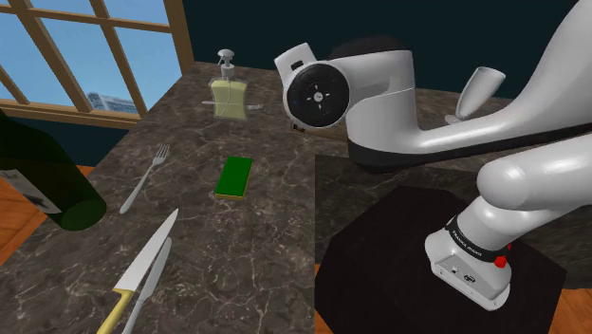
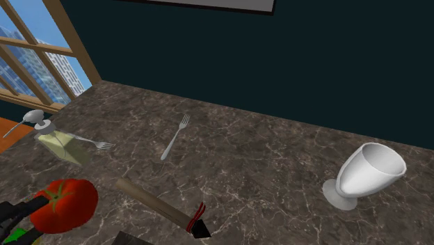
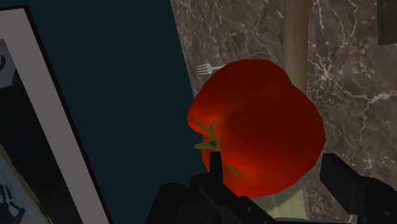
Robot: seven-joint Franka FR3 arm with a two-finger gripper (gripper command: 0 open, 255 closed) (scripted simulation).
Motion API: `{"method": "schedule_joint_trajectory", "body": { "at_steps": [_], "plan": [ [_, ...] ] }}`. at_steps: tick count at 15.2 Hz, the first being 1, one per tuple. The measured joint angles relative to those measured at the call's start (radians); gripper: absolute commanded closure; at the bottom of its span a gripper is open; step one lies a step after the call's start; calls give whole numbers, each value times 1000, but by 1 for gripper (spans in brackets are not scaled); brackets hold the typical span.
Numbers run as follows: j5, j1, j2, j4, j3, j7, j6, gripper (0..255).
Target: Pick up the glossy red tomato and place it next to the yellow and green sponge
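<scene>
Carry step: tomato gripped, sponge not yet reached.
The gripper's [image 3: 272, 167] jaws are closed on the red tomato [image 3: 261, 121], held between them. The next move likely needs a swing and a lowering just beside the green sponge [image 1: 234, 176].

Glossy red tomato [image 3: 261, 127] clasped in black claw [image 3: 275, 165], marbled counter [image 3: 347, 76] behind, fork tines [image 3: 203, 68], dark wall [image 3: 114, 95]

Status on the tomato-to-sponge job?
Done: the grasp. The gripper clasps the red tomato between its fingers. In hand: the tomato, apparently held off the marbled counter. Left: carry it over to the green and yellow sponge, which lies near the fork, and set it down beside it.
</scene>
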Motion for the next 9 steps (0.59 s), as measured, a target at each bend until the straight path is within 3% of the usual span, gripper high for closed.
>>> {"method": "schedule_joint_trajectory", "body": {
  "at_steps": [3,7,9],
  "plan": [
    [11,-93,43,97,154,27,-83,255],
    [66,-295,38,249,419,32,-172,255],
    [111,-366,3,311,510,21,-198,255]
  ]
}}
